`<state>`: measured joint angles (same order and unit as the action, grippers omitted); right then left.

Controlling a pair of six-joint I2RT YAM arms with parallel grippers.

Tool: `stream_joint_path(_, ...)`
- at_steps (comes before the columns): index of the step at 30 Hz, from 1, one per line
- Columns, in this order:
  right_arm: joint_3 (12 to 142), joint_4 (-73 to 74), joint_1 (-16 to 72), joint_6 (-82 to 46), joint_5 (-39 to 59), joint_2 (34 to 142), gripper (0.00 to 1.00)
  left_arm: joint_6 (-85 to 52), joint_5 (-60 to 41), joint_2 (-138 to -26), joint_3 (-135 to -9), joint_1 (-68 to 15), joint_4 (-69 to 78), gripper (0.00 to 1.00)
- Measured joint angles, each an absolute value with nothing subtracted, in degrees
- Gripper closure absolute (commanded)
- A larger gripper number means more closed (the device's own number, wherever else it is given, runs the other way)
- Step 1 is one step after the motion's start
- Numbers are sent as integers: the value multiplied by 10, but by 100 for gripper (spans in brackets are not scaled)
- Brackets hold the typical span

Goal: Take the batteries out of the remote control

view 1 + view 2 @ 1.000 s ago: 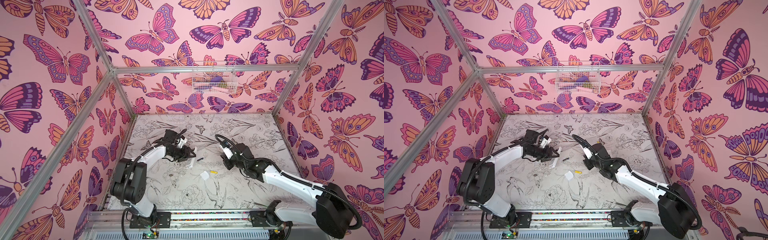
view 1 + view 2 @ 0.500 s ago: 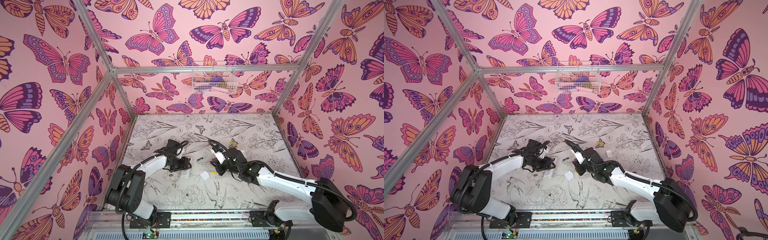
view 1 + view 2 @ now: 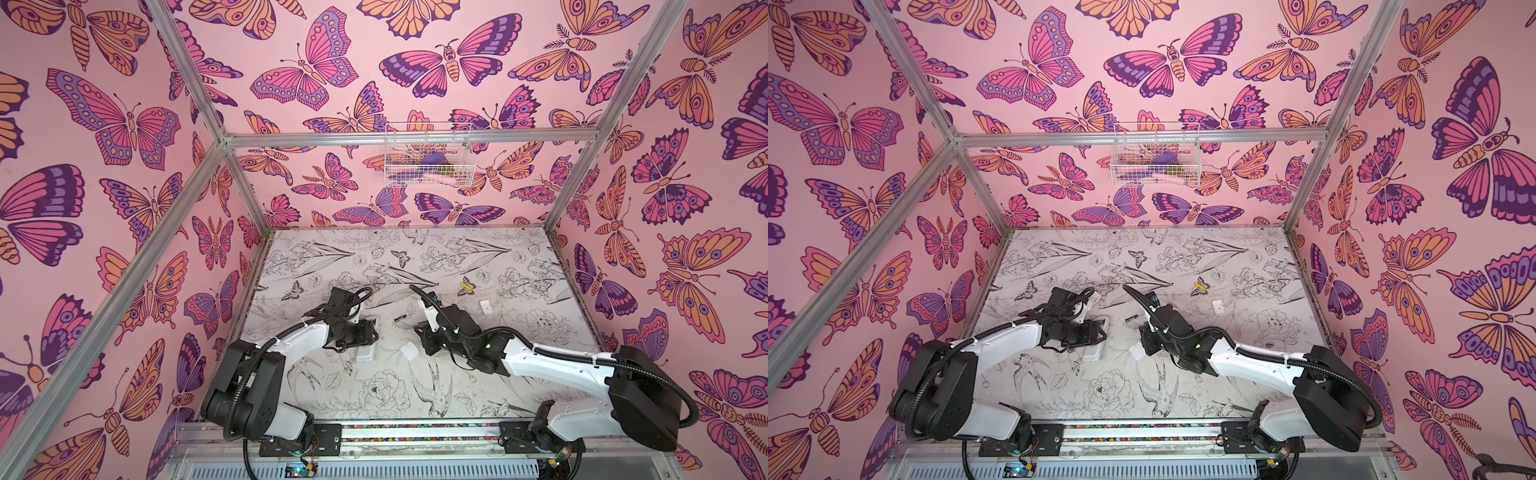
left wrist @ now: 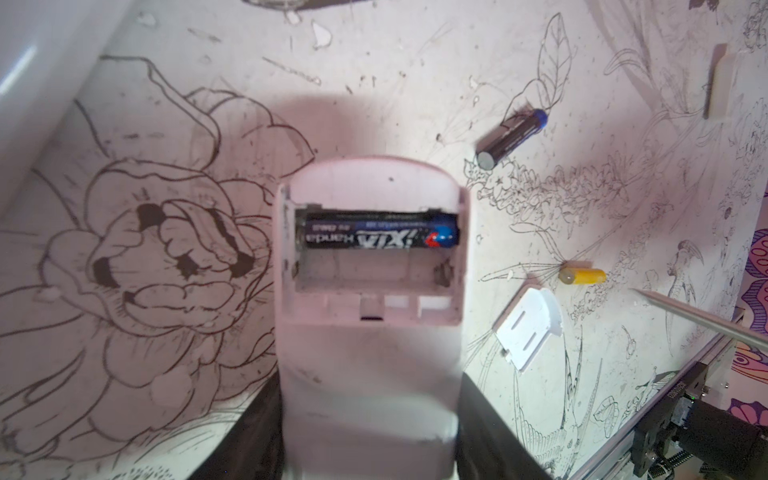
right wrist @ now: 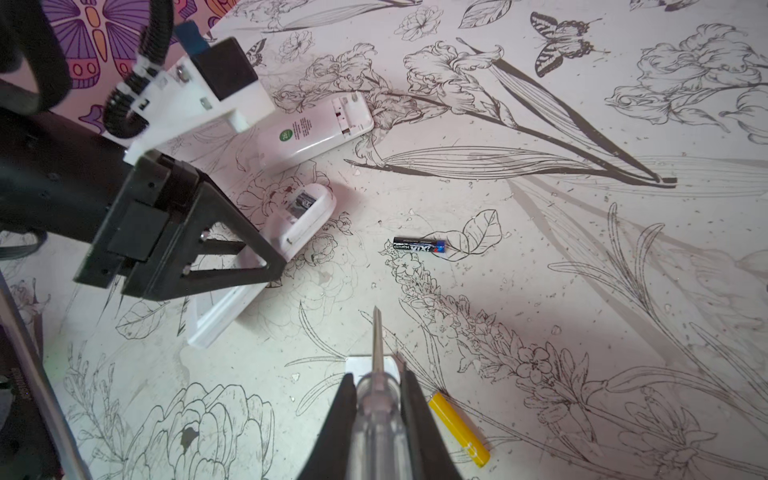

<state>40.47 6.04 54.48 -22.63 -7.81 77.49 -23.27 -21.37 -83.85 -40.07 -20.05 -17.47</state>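
Levering step: remote [image 4: 370, 332] is clamped by left gripper [image 4: 370, 419], screwdriver [image 5: 376, 332] gripped by right gripper [image 5: 377, 380] (one black battery [image 4: 378, 237] seated); tip is to be worked under it.

The white remote control [image 4: 370, 374] has its compartment open, holding one black battery [image 4: 380, 237] beside an empty slot, while a second black battery [image 4: 511, 139] and a yellow battery [image 4: 582, 276] lie loose on the bench [image 4: 374, 83] nearby.

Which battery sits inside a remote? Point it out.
The black battery in the left gripper's remote; the other black battery and the yellow battery lie loose on the table.
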Motion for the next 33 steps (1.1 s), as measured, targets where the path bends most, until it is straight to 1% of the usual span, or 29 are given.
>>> stream_joint_path(6,389,62,550,-254,-106,755,100,-236,-214,-854,-397,-205,-154,41)
stream_joint_path(10,389,62,553,-258,-114,755,100,-235,-214,-855,-396,-214,-146,31)
stream_joint_path(17,390,57,555,-257,-120,755,100,-232,-218,-855,-397,-217,-131,17)
stream_joint_path(26,437,32,556,-253,-125,776,100,-206,-216,-823,-399,-197,-151,14)
stream_joint_path(30,455,17,556,-255,-126,796,100,-168,-214,-778,-419,-179,-161,12)
stream_joint_path(33,466,9,556,-256,-126,809,100,-120,-215,-750,-454,-169,-171,8)
